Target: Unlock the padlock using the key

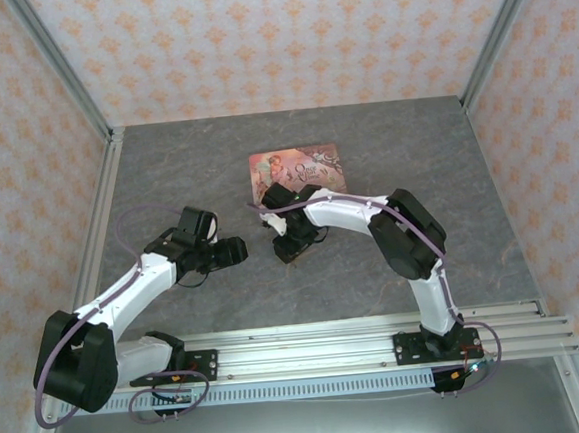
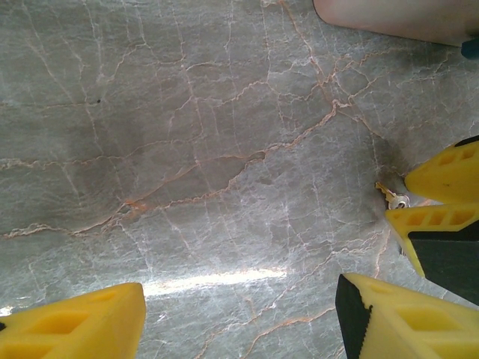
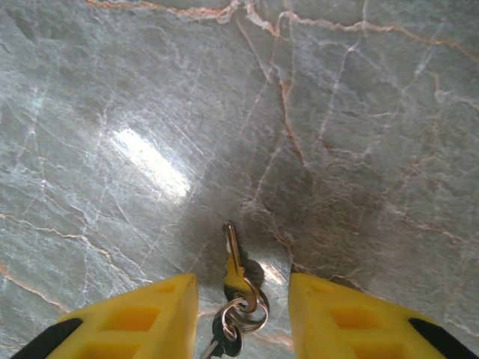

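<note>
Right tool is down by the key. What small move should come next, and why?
Probably close the right tool on the key. The key lies on the table in the gap between the yellow fingers, which stand apart on either side without gripping it. Its ring sits nearest the tool, so the pinch would likely land near the key's head.

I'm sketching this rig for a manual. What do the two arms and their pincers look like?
Both the left arm and right arm have white links with bulky black joints, and a purple cable runs along each. The left pincer and right pincer have yellow wedge-shaped fingers with hollow cells and black backing.
</note>
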Robot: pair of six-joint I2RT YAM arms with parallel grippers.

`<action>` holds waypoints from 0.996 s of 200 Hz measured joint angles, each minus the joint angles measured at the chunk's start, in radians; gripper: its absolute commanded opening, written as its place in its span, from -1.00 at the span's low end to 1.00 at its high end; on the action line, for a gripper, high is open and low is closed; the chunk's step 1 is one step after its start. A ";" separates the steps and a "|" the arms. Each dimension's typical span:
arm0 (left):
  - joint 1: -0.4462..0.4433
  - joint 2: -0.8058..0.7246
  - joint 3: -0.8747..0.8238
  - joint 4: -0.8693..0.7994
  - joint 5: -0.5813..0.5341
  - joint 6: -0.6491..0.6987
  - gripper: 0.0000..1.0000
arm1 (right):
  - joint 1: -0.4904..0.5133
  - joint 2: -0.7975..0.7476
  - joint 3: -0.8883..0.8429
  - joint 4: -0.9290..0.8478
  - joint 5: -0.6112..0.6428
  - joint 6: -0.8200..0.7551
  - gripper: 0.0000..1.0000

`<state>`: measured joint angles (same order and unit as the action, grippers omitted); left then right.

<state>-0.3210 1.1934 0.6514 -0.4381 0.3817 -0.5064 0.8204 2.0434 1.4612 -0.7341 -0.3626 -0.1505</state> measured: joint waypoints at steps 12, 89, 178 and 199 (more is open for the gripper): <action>0.000 0.000 0.000 0.000 0.000 0.000 0.40 | 0.004 0.002 0.003 -0.003 0.011 -0.002 -0.30; 0.000 0.000 -0.006 -0.004 -0.004 0.000 0.41 | 0.016 0.004 0.005 -0.007 0.053 -0.004 -0.44; 0.000 -0.012 -0.019 -0.016 -0.019 0.001 0.43 | 0.022 -0.005 -0.006 0.001 0.079 0.023 -0.73; 0.000 -0.020 -0.019 -0.020 -0.023 0.003 0.44 | 0.032 -0.021 -0.027 0.010 0.063 0.032 -0.86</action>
<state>-0.3210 1.1736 0.6327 -0.4583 0.3584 -0.5034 0.8528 2.0228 1.4342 -0.7246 -0.2996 -0.1181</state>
